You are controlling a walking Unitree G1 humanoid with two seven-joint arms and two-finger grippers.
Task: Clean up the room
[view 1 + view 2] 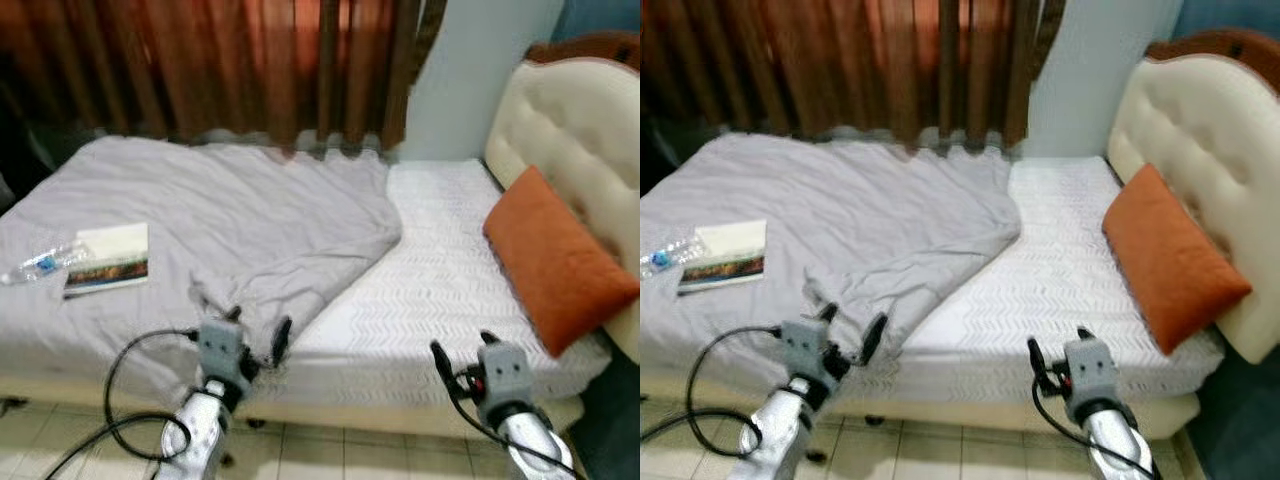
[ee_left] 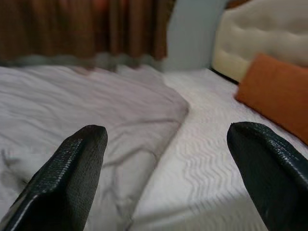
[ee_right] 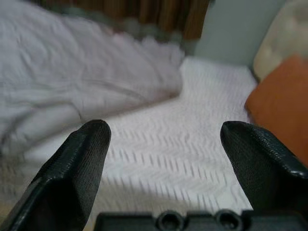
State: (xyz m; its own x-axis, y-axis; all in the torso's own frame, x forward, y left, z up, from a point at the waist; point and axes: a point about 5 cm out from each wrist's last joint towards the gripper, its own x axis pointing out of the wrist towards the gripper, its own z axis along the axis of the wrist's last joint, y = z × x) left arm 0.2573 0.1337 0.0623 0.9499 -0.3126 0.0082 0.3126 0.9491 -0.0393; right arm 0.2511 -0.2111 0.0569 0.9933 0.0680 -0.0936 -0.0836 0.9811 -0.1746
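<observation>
A rumpled grey blanket [image 1: 250,220] covers the left part of the bed, leaving the white patterned mattress [image 1: 440,270] bare on the right. On the blanket at the left lie a book [image 1: 110,258] and, beside it, a clear plastic bottle [image 1: 40,265]. An orange pillow [image 1: 555,260] leans against the cream headboard [image 1: 580,130]. My left gripper [image 1: 258,328] hovers open at the bed's near edge, over the blanket's hanging corner. My right gripper [image 1: 462,350] is open by the mattress's front edge. Nothing is between either pair of fingers.
Brown-orange curtains [image 1: 220,60] hang behind the bed, with a pale wall [image 1: 470,70] beside them. A tiled floor [image 1: 330,455] lies under my arms, in front of the bed. A black cable [image 1: 125,380] loops from my left arm.
</observation>
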